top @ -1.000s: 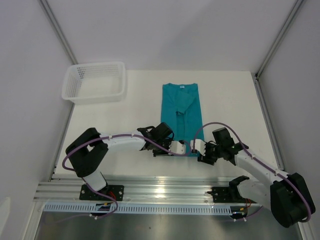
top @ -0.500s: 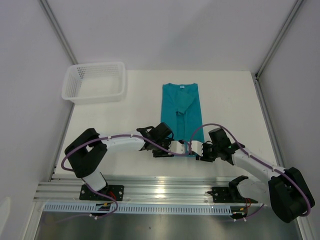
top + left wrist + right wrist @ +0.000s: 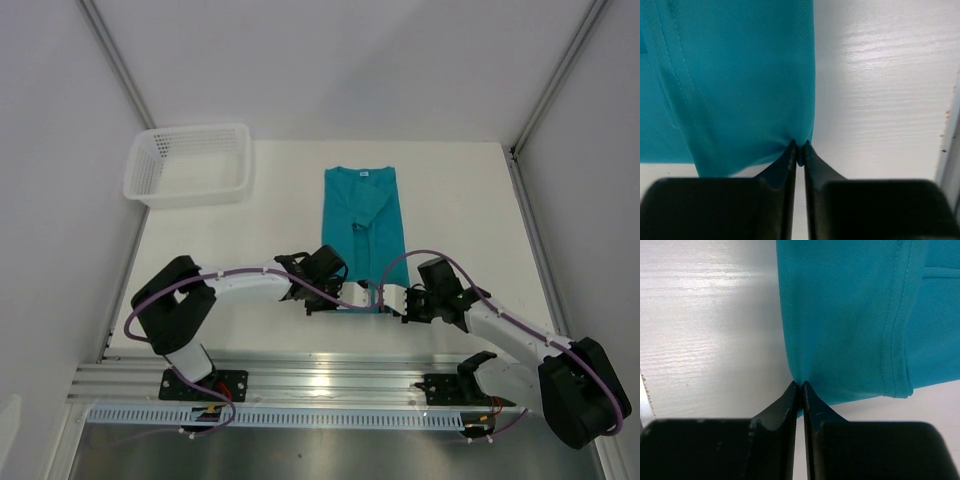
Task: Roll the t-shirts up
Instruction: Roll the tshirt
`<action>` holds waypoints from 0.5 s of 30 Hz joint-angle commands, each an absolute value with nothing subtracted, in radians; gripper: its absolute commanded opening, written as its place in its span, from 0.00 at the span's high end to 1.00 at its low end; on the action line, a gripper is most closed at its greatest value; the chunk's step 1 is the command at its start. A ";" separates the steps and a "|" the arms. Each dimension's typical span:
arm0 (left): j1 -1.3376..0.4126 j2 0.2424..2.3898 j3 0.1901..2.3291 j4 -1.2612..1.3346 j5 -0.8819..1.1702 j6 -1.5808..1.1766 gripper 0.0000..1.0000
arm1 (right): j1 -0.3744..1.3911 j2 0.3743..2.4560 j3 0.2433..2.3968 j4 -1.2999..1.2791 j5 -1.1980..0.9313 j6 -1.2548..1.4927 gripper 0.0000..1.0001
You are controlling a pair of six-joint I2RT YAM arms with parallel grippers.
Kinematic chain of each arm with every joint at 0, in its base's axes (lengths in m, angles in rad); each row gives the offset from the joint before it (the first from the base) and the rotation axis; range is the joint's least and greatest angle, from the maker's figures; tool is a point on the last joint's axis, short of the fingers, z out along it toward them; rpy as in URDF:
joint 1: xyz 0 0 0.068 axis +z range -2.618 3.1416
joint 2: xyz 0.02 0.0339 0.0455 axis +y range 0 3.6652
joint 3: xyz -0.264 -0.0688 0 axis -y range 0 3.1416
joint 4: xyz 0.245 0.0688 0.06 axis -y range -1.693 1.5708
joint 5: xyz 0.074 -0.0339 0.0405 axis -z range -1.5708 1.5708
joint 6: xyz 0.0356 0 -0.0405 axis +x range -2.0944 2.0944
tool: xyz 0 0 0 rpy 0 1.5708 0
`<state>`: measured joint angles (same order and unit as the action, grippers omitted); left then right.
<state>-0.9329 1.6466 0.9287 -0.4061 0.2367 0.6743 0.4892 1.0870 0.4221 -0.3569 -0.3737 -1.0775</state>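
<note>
Both sets of fingertips are hard to make out from above, tucked under wrists and cables at the shirt's [image 3: 363,225] near edge. The wrist views settle it: the left gripper [image 3: 799,146] has its jaws pinched on teal cloth at that edge, and the right gripper [image 3: 800,385] likewise. The shirt lies mid-table [image 3: 460,220] as a long folded strip. The basket [image 3: 190,165] sits far left, well apart.

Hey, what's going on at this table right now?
Two robot arms are handling a teal short-sleeved cloth t-shirt, which lies folded into a long strip on the white table. The left gripper is pinched shut on its near-left corner and the right gripper on its near-right corner. The roll is just started at the near edge. A white plastic mesh basket sits far left.
</note>
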 commanded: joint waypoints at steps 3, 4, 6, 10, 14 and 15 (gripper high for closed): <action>-0.940 1.675 0.971 -0.426 0.222 0.649 0.99 | 0.488 1.045 0.420 -0.399 -0.397 -1.072 0.95; -0.939 1.669 0.971 -0.433 0.236 0.647 0.99 | 0.486 1.040 0.425 -0.406 -0.409 -1.072 0.96; -0.936 1.649 0.965 -0.452 0.253 0.635 0.99 | 0.486 1.031 0.440 -0.458 -0.425 -1.075 0.99; -0.923 1.599 0.969 -0.521 0.291 0.594 1.00 | 0.482 1.035 0.512 -0.587 -0.469 -1.080 1.00; -0.919 1.568 1.005 -0.622 0.347 0.583 0.99 | 0.483 1.058 0.609 -0.777 -0.555 -1.094 1.00; -0.919 1.560 1.008 -0.644 0.366 0.581 0.99 | 0.482 1.065 0.653 -0.811 -0.583 -1.094 1.00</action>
<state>-0.9260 1.6173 0.9565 -0.5396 0.2916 0.6147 0.4866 1.0519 0.5510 -0.6350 -0.4843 -1.0763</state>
